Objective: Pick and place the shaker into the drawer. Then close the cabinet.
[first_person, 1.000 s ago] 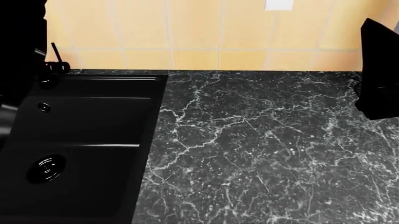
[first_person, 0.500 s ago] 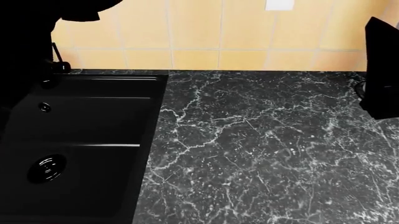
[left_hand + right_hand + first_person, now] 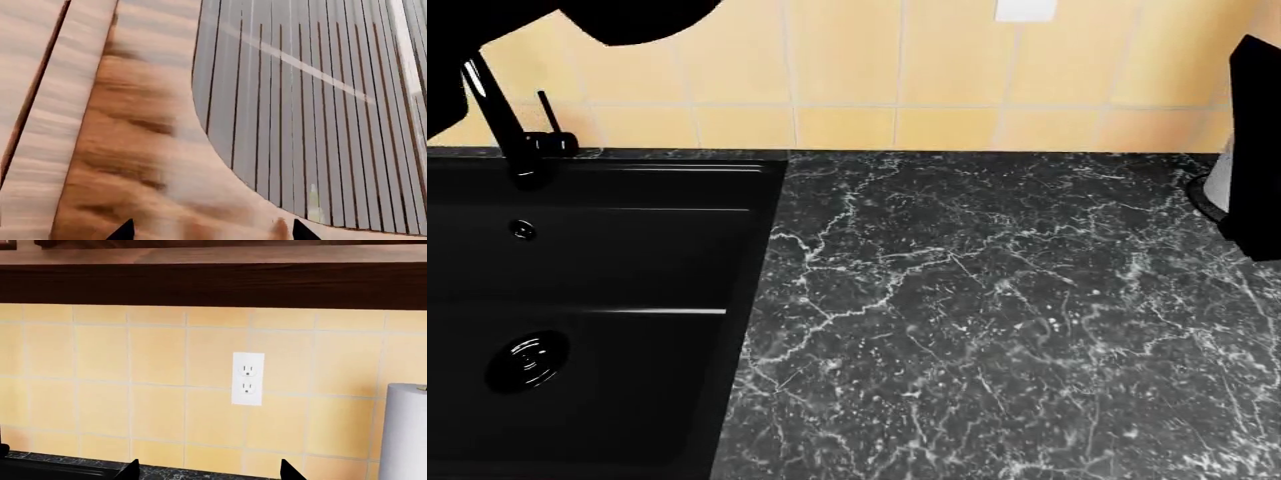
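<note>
Black marble counter (image 3: 988,320), shaker out of view

One black sink (image 3: 601,200) sits at the left of the scene, set into one dark marbled bench (image 3: 988,320). The sink has one round drain (image 3: 526,360) in its near part and one small round fitting (image 3: 521,229) farther back. One black faucet (image 3: 501,120) stands at its far edge, with one thin lever (image 3: 550,125) just beside it. One white wall outlet (image 3: 247,378) sits on the yellow tiled wall (image 3: 133,390), with two sockets in it. One white cylinder (image 3: 403,432) on one black ring base (image 3: 1201,195) stands at the far right. One wooden shelf edge (image 3: 213,282) runs above the tiles.
</note>
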Available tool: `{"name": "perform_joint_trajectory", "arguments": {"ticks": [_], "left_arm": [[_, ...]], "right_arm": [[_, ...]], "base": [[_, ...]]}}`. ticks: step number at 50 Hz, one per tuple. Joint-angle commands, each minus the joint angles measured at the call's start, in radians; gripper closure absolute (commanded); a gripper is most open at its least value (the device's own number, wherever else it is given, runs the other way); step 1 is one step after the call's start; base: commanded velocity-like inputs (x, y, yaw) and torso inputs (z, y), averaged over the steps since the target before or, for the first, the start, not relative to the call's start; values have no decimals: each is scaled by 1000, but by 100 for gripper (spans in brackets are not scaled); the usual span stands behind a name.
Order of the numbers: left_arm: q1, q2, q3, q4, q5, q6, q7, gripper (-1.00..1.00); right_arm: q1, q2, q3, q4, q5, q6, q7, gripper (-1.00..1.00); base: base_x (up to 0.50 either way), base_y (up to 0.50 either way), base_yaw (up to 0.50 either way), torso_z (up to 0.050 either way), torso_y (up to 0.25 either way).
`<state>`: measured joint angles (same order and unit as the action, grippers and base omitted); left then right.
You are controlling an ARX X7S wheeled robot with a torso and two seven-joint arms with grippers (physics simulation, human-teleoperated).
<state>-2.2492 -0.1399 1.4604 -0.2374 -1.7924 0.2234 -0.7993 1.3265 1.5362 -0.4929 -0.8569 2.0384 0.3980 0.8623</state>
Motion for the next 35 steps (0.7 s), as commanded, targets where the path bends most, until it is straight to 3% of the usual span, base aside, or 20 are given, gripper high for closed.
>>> {"name": "perform_joint_trajectory", "arguments": {"ticks": [1, 16, 24, 35], "left_arm": [[-16, -38, 128, 347, -126, -91, -17, -100], [-80, -390, 87, 704, 27, -159, -212, -100], [-67, -511, 70, 784, 100, -213, -271, -100], [-18, -633, 62, 859, 162, -239, -278, -100]], "right_arm": [[27, 11, 24, 1, 31, 22, 7, -100], [216, -107, 86, 50, 186, 257, 198, -100], [336, -199, 60, 72, 262, 338, 323, -100], [393, -225, 49, 60, 303, 359, 390, -100]], "base": [[0, 0, 0, 0, 0], [0, 0, 0, 0, 0], [0, 0, 0, 0, 0], [0, 0, 0, 0, 0]]}}
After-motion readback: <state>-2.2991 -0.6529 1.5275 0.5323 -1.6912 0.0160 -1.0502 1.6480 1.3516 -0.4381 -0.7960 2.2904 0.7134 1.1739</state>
